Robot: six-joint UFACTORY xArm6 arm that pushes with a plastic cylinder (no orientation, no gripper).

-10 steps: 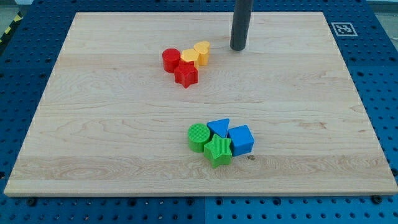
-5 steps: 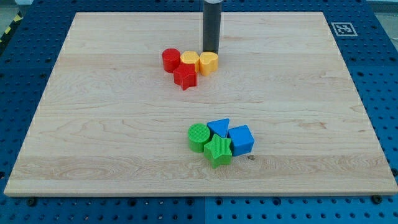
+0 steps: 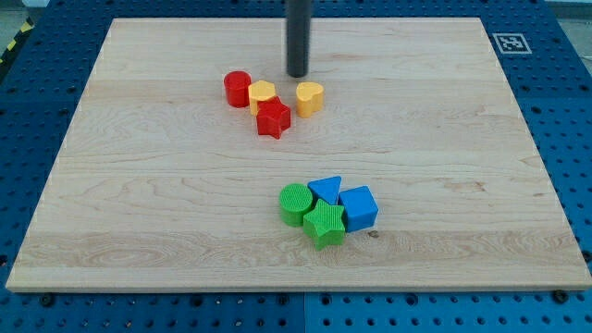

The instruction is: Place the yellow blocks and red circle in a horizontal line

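Observation:
My tip [image 3: 297, 74] rests on the board near the view's top, just above and between the two yellow blocks. The red circle [image 3: 238, 89] is leftmost. A yellow block [image 3: 262, 95] touches its right side. A yellow heart-shaped block [image 3: 310, 97] stands apart to the right, below and right of my tip. A red star [image 3: 273, 119] sits just below the left yellow block, touching it.
A cluster lies in the lower middle: a green circle [image 3: 296, 203], a blue triangle [image 3: 326, 191], a blue cube [image 3: 359, 208] and a green star [image 3: 325, 225]. A marker tag [image 3: 510, 43] is on the blue table, just right of the board's top right corner.
My tip moved left from the right of the yellow heart. The red circle and left yellow block shifted left; the heart moved down and now stands apart.

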